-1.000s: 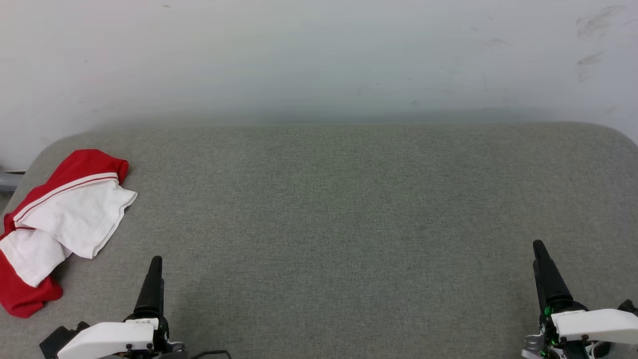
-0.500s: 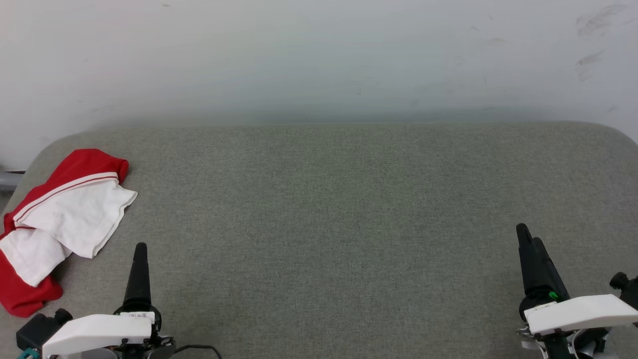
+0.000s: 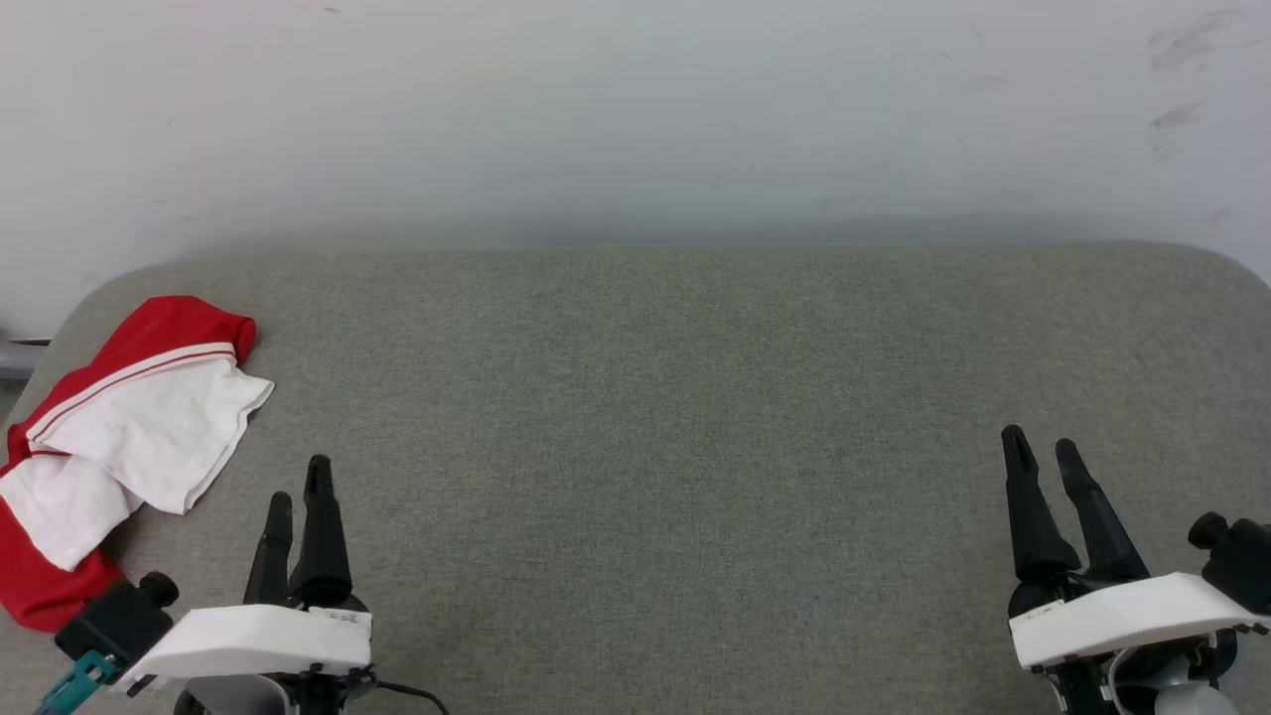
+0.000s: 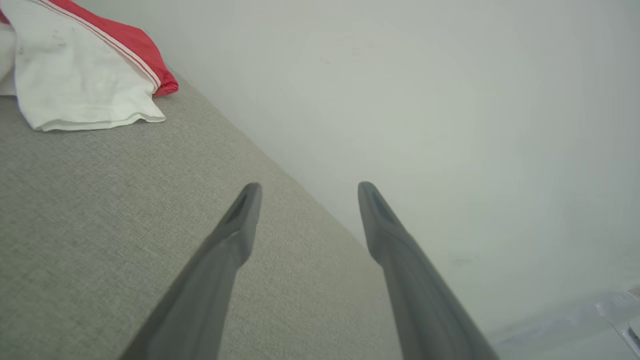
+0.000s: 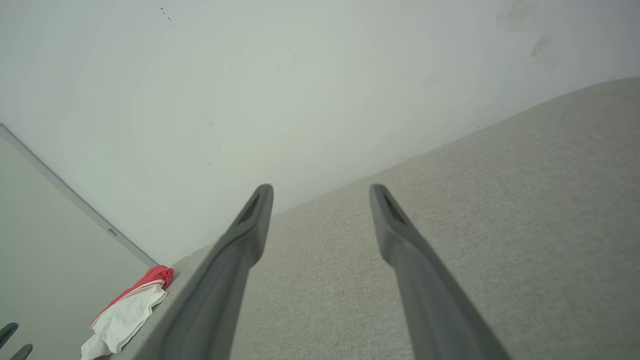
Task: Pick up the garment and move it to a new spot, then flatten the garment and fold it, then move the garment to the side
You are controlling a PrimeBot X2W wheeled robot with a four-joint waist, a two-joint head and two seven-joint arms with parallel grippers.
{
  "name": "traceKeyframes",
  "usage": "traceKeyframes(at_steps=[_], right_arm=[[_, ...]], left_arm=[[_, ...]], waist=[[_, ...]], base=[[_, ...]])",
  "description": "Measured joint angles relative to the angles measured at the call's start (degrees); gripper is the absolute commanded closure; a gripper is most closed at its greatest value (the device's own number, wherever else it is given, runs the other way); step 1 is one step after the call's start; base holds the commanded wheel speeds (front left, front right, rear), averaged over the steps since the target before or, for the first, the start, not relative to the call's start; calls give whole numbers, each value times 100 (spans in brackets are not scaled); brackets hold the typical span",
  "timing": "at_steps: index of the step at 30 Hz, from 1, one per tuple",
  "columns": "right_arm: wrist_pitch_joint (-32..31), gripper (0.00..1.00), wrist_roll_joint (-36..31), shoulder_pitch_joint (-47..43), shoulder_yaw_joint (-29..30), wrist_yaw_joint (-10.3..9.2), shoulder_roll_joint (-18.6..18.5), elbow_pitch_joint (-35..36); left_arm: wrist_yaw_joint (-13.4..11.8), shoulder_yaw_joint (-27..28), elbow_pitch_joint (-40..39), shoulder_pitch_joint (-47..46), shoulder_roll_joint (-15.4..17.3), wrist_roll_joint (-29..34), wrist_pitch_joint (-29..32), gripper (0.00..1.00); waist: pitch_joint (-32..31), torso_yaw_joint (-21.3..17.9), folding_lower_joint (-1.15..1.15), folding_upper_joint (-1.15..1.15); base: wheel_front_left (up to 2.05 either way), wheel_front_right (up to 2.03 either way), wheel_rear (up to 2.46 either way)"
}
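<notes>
The garment (image 3: 129,437) lies crumpled at the far left edge of the grey padded table (image 3: 675,397), red with white sleeves and a red-white striped trim. It also sits at the top left of the left wrist view, garment (image 4: 75,70), and small at the lower left of the right wrist view, garment (image 5: 130,310). My left gripper (image 3: 298,482) stands open just right of the garment, apart from it, with nothing between its fingers. Far off at the lower right, my right gripper (image 3: 1040,444) is open and empty too.
A pale wall (image 3: 635,119) rises behind the table's far edge. The table's rounded corners show at the back left and back right. A grey pipe end (image 3: 15,359) sticks out left of the table. The fingertips of the other gripper (image 5: 12,340) peek into the right wrist view.
Both wrists have rolled, so each gripper now shows two spread fingers instead of one edge-on. The right gripper moved left and farther up the table. The garment has not moved.
</notes>
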State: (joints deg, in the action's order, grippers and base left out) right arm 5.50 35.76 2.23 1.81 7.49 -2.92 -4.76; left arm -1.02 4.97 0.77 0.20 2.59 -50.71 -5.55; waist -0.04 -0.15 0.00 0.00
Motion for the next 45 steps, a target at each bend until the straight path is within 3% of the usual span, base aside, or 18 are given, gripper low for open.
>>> traceKeyframes(at_steps=[12,19,30,45], right_arm=[[193,0,-1098,-76,-151,1,0,157],[304,0,-1668,-107,-190,1,-1,216],[458,0,-2434,-141,-252,1,-1,265],[636,0,-3375,-222,-275,2,-1,270]], left_arm=[[-278,-692,-438,105,4,1597,-196,0],[-204,-916,-502,177,10,2071,-307,0],[-360,-1215,-539,185,12,2934,-450,0],[-257,-1503,-186,249,32,3809,-635,0]], waist=[[-7,-14,0,0],[-19,-14,0,0],[-9,-15,0,0],[-52,-43,0,0]], base=[[0,0,0],[0,0,0],[0,0,0],[0,0,0]])
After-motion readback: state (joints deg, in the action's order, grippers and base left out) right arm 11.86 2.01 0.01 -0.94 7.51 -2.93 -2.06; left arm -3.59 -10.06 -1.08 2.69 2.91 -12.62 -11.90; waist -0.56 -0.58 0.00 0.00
